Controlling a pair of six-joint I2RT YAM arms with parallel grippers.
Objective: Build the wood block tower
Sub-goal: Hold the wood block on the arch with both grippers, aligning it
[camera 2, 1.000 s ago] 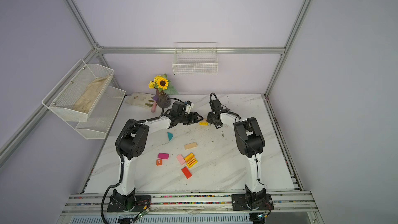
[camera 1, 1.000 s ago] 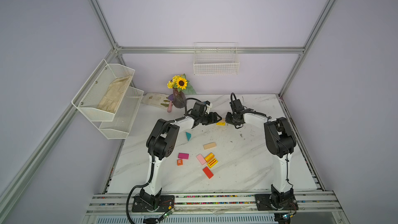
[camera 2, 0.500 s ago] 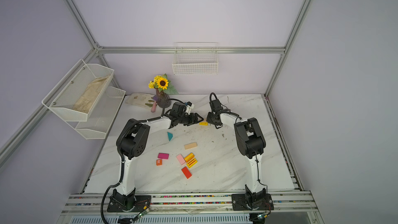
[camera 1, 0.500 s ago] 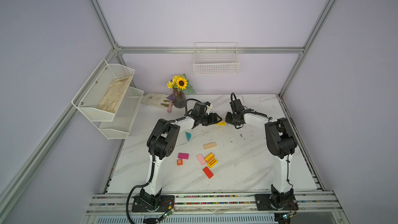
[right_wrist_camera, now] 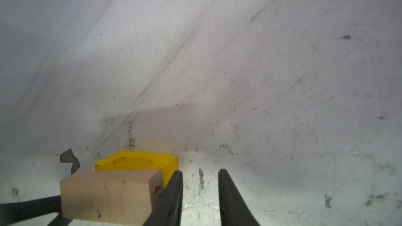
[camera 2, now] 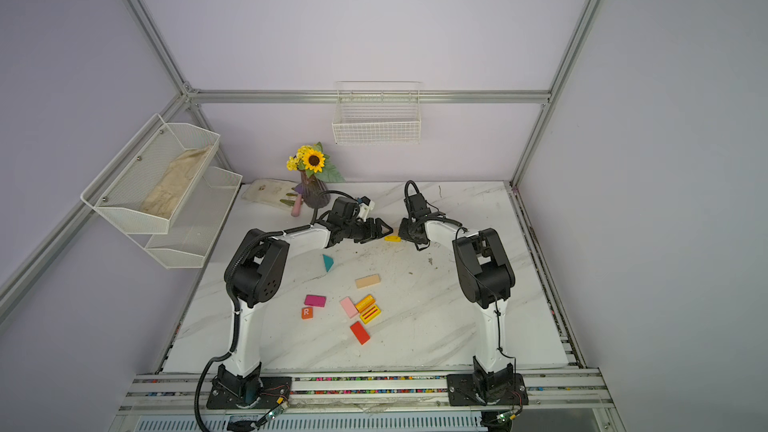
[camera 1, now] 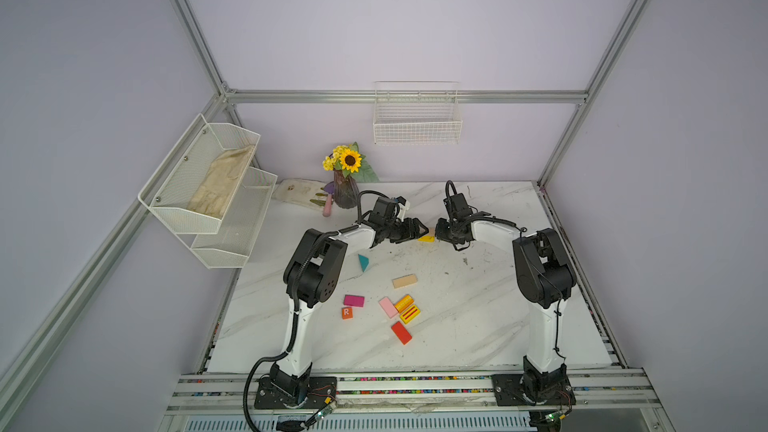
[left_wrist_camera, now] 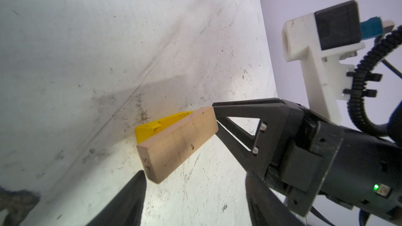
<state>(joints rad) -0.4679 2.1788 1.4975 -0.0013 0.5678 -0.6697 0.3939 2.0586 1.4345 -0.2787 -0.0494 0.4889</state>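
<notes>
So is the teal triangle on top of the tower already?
No, the teal triangle lies by itself on the table, apart from the yellow block, with nothing under it.

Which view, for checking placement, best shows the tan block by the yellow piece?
Left wrist: the tan block appears whole. Right wrist shows it partly covered; in both top views it's barely visible.

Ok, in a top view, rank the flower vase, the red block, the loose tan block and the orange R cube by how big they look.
1. flower vase, largest, though it stands farthest back.
2. red block and tan block: near alike, not ranked.
3. orange R cube, smallest.
</notes>
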